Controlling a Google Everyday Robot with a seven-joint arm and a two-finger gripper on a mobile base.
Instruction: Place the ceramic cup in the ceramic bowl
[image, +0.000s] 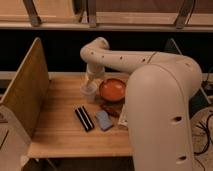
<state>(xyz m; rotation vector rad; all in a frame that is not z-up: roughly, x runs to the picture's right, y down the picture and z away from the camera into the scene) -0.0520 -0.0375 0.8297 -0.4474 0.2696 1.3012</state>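
The arm (120, 60) is reaching in from the right, bending at a far elbow and pointing down over the far middle of the wooden table (60, 132). The gripper (92, 80) is hanging directly over the ceramic cup (89, 91), meeting or nearly meeting its rim. Whether it is open, closed or gripping the cup cannot be told from this view.

The ceramic cup, small and pale, is sitting upright and appears to be resting on the table. It is just left of the ceramic bowl (112, 90) and outside it, their rims close together or touching. The bowl's right edge is disappearing behind the robot body (160, 110).

A dark red oblong object (110, 107) is lying just in front of the bowl. Nearer, a black oblong object (84, 118) and a blue object (104, 120) are lying side by side. A white bottle (123, 118) is showing partly beside the robot body. A wooden panel (25, 90) is standing along the table's left side.
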